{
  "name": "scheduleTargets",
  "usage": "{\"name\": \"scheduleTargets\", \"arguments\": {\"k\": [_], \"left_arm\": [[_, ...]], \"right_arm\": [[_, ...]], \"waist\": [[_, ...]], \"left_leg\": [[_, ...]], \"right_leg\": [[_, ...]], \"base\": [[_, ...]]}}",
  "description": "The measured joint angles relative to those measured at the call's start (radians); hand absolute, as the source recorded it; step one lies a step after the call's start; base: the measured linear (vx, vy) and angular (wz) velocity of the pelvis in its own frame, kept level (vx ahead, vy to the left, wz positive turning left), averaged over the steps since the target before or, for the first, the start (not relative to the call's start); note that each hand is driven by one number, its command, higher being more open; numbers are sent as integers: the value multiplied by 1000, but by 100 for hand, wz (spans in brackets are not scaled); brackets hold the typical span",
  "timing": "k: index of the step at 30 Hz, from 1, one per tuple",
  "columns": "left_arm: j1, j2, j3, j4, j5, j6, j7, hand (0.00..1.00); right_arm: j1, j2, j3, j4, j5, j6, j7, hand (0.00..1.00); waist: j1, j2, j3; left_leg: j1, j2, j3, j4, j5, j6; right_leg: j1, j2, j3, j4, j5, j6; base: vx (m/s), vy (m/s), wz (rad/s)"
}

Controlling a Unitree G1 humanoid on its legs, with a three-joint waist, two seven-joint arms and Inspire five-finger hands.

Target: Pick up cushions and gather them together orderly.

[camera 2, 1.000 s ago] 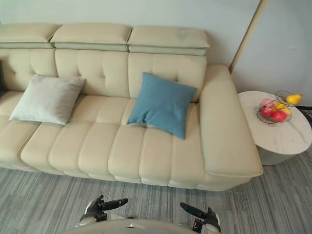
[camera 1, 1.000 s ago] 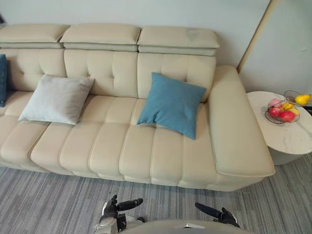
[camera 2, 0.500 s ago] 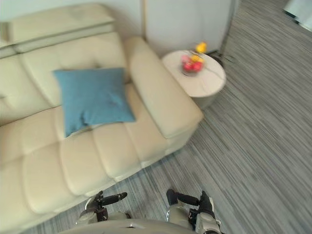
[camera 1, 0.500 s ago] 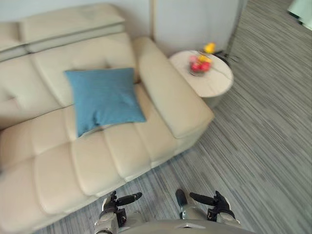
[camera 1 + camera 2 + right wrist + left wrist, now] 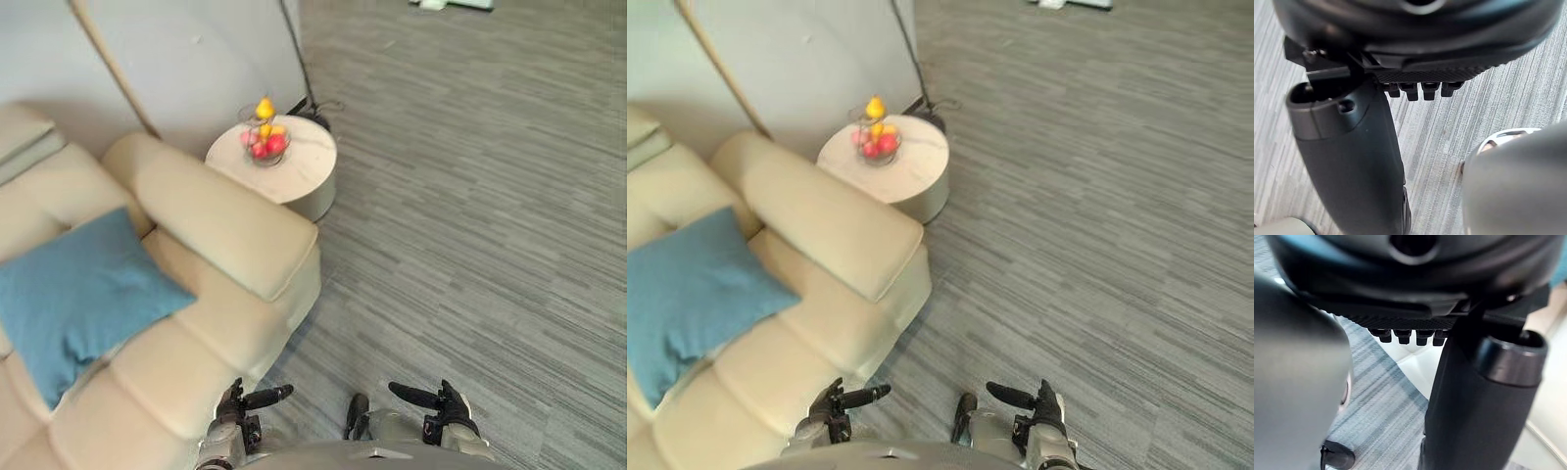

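Hands hang low, left hand (image 5: 235,405) and right hand (image 5: 448,411) both relaxed and empty; a blue cushion (image 5: 73,294) lies on the sofa (image 5: 220,230) beside a round table (image 5: 299,174).

Soft, even light washes the cream leather sofa (image 5: 211,220), square teal fabric cushion (image 5: 78,294) and grey striped carpet (image 5: 470,196); a faint shadow hugs the sofa's base, the source apparently overhead.
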Motion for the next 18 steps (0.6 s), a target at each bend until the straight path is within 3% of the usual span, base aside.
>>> {"name": "scheduleTargets", "arguments": {"k": [3,7,10,12,13,15,18], "left_arm": [[1,-4,4,-15,-9,-2,1,100],[0,-18,62,-19,-11,-7,1,100],[2,-36,116,-18,-15,-10,1,100],[10,-33,119,-16,-17,-10,2,100],[12,-25,118,-15,-15,-7,-1,100],[18,-20,118,-12,-14,2,1,100],[9,-21,119,3,-14,11,2,100]], "right_arm": [[4,-1,0,-2,0,2,-2,100],[5,-4,32,-3,0,2,-10,100],[14,-7,33,-2,0,7,-10,100],[24,-5,30,-2,0,7,-7,100],[43,1,28,-4,3,8,-7,100],[50,7,30,-4,0,10,-7,100],[41,5,42,-16,-1,11,5,100]], "waist": [[2,1,2],[11,-3,5],[27,10,-4],[31,11,-14],[30,-8,-28],[29,-19,-50],[30,-21,-65]], "left_leg": [[-73,-52,-50,-125,-2,6],[-118,-144,-269,-401,5,8],[-96,-171,-350,-439,38,7],[-83,-172,-324,-434,51,21],[-65,-172,-269,-435,49,23],[-46,-181,-217,-443,43,37],[-17,-194,-136,-436,44,42]], "right_leg": [[30,32,88,-29,0,0],[29,90,271,-39,2,-6],[26,126,377,-21,4,-4],[26,142,442,-8,4,24],[10,139,481,35,-27,57],[-17,131,515,83,-63,71],[-52,114,491,111,-68,80]], "base": [[24,7,-112],[105,94,-152],[144,181,-142],[291,343,-136],[275,278,-104],[198,115,-72],[335,112,-96]]}}
